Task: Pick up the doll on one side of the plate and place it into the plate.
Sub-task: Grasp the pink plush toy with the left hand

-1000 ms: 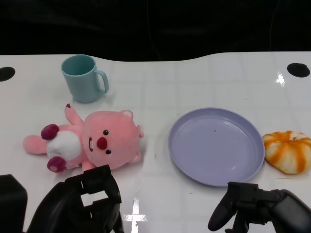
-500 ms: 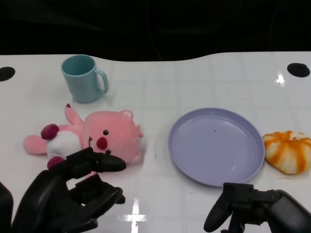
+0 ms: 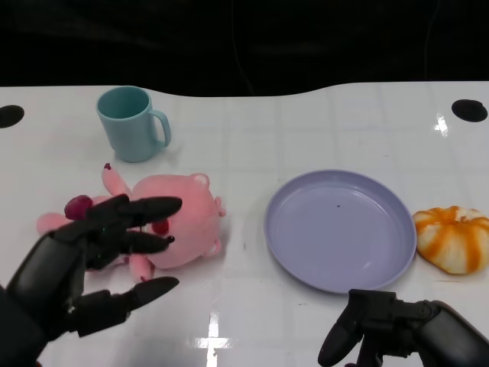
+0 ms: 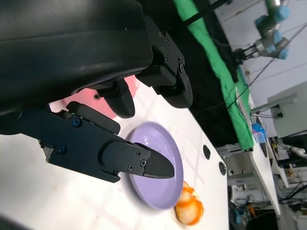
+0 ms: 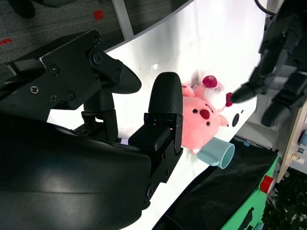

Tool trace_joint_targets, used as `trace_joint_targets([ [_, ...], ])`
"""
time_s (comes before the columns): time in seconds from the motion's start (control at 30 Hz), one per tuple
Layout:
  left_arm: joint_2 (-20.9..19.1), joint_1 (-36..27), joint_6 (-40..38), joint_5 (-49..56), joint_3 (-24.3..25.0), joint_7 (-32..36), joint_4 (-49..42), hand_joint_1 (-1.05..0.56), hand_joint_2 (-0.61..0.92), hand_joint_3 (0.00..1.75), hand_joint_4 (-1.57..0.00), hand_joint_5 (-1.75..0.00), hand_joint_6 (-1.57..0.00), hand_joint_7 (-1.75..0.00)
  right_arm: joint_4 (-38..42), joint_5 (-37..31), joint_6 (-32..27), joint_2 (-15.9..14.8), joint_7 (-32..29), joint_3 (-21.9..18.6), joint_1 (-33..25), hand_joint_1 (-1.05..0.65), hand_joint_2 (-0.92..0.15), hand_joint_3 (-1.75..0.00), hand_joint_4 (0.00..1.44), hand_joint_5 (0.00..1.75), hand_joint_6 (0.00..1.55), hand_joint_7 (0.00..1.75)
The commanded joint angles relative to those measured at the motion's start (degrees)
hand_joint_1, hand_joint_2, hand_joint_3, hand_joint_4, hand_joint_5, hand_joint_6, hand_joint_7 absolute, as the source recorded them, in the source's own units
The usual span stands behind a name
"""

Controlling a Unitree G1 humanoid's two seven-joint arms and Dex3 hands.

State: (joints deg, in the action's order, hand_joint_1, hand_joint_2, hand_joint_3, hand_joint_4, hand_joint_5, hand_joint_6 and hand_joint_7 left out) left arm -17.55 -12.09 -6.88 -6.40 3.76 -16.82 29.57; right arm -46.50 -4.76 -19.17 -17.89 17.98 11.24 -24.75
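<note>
A pink plush doll (image 3: 179, 218) lies on its back on the white table, left of the lilac plate (image 3: 340, 229). My left hand (image 3: 95, 260) hovers over the doll's belly and legs with its fingers spread, holding nothing. Whether it touches the doll I cannot tell. The right wrist view shows the doll (image 5: 204, 115) with the left hand (image 5: 278, 72) above it. My right hand (image 3: 390, 336) sits low at the table's front edge, below the plate, holding nothing with its fingers slightly apart. The left wrist view shows the plate (image 4: 160, 143) beyond my fingers (image 4: 129, 160).
A teal mug (image 3: 131, 122) stands behind the doll. An orange-and-white striped plush (image 3: 454, 237) lies against the plate's right rim. Black round holes (image 3: 468, 109) mark the table's far corners. The table's far edge runs into darkness.
My left hand has come up from the front edge and reached forward over the doll, its fingers spreading out. It now hides the doll's white belly. The right hand has barely moved.
</note>
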Motion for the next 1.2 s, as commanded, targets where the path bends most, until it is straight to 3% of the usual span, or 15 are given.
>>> trace_joint_targets([
  [0.03,-3.35,2.45,1.3,4.88,0.5,0.09,-1.05,-0.6,0.92,0.09,-0.13,-0.84,-0.4,-0.21,-0.74,-0.12,-0.35,0.02,-0.44,0.18,0.38,-0.08,-0.58,-1.01,0.66,1.56,0.63,1.2],
  [0.63,-13.75,11.93,2.22,32.96,-2.52,-0.48,-4.98,-0.63,0.92,0.03,-0.01,-0.71,-0.34,-0.08,-1.14,-1.05,-1.24,-0.07,-0.69,0.38,0.43,-0.09,-0.58,-1.01,0.66,1.54,0.64,1.18],
  [1.0,-17.53,18.78,-0.73,48.75,-10.04,-2.97,-12.15,-0.67,0.92,0.01,-0.06,-0.62,-0.29,0.0,-2.12,-0.92,-2.05,-0.15,-0.66,0.45,0.26,-0.08,-0.59,-1.0,0.66,1.55,0.64,1.18],
  [1.2,-17.09,23.62,-1.25,53.03,-13.78,-3.55,-18.37,-0.67,0.9,0.0,-0.06,-0.58,-0.29,0.0,-2.19,-0.86,-1.73,0.01,-0.8,0.57,0.08,-0.09,-0.59,-0.99,0.66,1.55,0.64,1.18],
])
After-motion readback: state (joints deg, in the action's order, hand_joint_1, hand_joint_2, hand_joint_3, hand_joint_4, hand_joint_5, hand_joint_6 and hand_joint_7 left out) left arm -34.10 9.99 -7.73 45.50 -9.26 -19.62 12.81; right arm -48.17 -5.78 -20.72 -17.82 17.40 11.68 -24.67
